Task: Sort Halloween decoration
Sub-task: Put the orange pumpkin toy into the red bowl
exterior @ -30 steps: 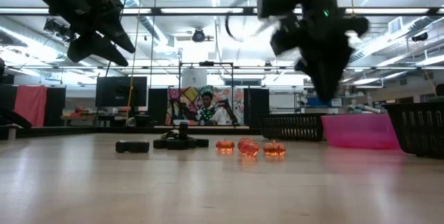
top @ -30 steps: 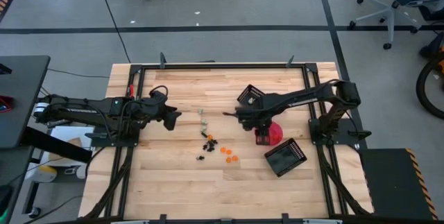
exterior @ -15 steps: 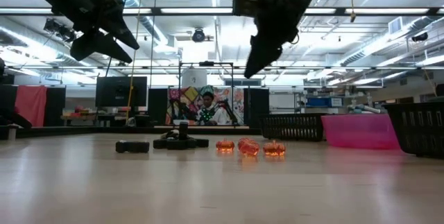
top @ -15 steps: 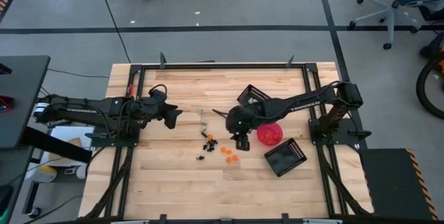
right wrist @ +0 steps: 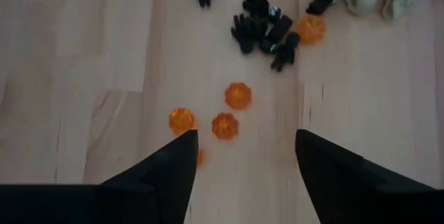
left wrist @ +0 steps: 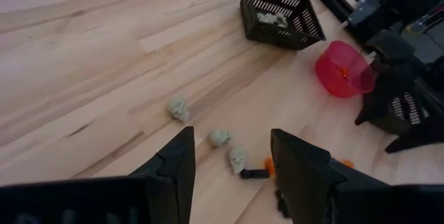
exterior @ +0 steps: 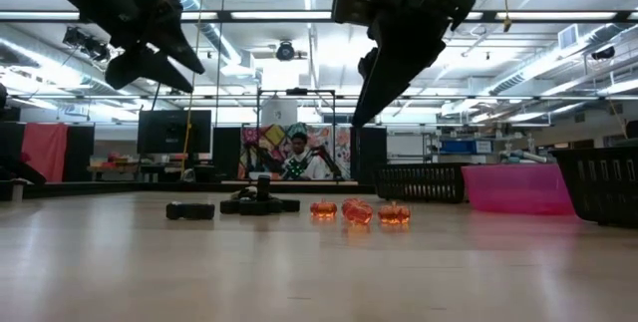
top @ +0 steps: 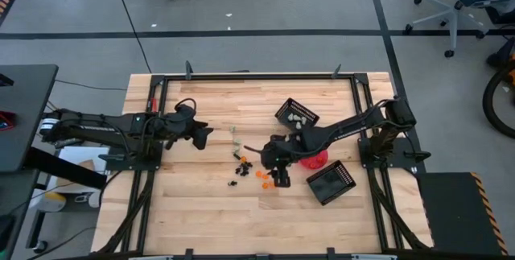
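The Halloween trinkets lie mid-table: orange pumpkins (right wrist: 225, 125) (exterior: 357, 211), a black cluster (right wrist: 263, 30) (top: 241, 163) and pale skulls (left wrist: 219, 138) (top: 234, 136). My right gripper (right wrist: 246, 137) (top: 272, 165) is open and hangs above the orange pumpkins, well clear of the table in the low view (exterior: 374, 93); the pumpkins show between and just ahead of its fingers. My left gripper (left wrist: 229, 182) (top: 201, 134) is open and waits in the air on the table's left, pointing toward the skulls.
A black slatted basket (top: 296, 115) (left wrist: 281, 21) on the far side holds a few pale trinkets. A second basket (top: 331, 183) stands near the right edge. The pink bowl (top: 315, 158) (left wrist: 345, 69) sits between them, partly under my right arm. A person shows far behind the table (exterior: 296, 155).
My right gripper has swung from over the pink bowl toward the table's left and near edge, ending above the orange pumpkins. The far basket, covered by the arm before, now shows.
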Controlling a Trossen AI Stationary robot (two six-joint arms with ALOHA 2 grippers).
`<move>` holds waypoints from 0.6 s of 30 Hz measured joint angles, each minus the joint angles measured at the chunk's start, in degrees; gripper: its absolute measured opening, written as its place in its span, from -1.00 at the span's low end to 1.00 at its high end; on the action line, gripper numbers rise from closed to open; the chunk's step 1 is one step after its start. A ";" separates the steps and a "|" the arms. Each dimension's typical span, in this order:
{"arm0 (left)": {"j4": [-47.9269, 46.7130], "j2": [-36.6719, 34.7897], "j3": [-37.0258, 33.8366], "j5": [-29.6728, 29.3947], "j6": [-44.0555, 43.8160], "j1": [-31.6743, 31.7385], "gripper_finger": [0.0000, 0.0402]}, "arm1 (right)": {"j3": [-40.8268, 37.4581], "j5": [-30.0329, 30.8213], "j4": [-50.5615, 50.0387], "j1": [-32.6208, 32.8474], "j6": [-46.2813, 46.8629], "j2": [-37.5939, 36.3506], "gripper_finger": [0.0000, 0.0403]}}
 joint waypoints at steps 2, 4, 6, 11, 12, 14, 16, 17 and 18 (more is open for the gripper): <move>-0.65 0.38 -0.04 0.01 -0.04 0.00 -0.19 | 0.00 0.05 0.48 0.26 -1.07 0.00 0.22; 0.45 1.15 0.00 0.01 -0.10 0.00 -0.19 | 0.00 0.05 0.64 0.56 -2.30 0.00 0.22; -0.27 1.32 -0.04 0.02 -0.09 0.00 -0.19 | -0.14 0.08 1.06 1.06 -3.40 0.18 0.22; 1.42 2.55 -0.03 0.01 -0.21 0.00 -0.19 | -2.14 0.38 6.91 1.70 -3.85 1.87 0.22; 1.55 2.66 -0.02 0.08 -0.22 0.00 -0.19 | -2.57 0.57 8.02 1.76 -3.78 2.23 0.22; 2.00 2.60 -0.04 0.40 -0.19 -0.02 -0.19 | -2.71 0.71 10.51 1.85 -3.83 3.41 0.20; 2.64 2.57 -0.04 0.90 -0.17 -0.22 -0.19 | -2.73 0.77 11.30 2.03 -3.81 4.42 0.19; 2.88 2.59 -0.04 1.15 -0.15 -0.40 -0.19 | -2.75 0.80 11.94 2.18 -3.81 4.69 0.18; 2.94 2.59 -0.04 1.29 -0.15 -0.66 -0.19 | -2.73 1.09 12.29 2.40 -3.83 4.76 0.17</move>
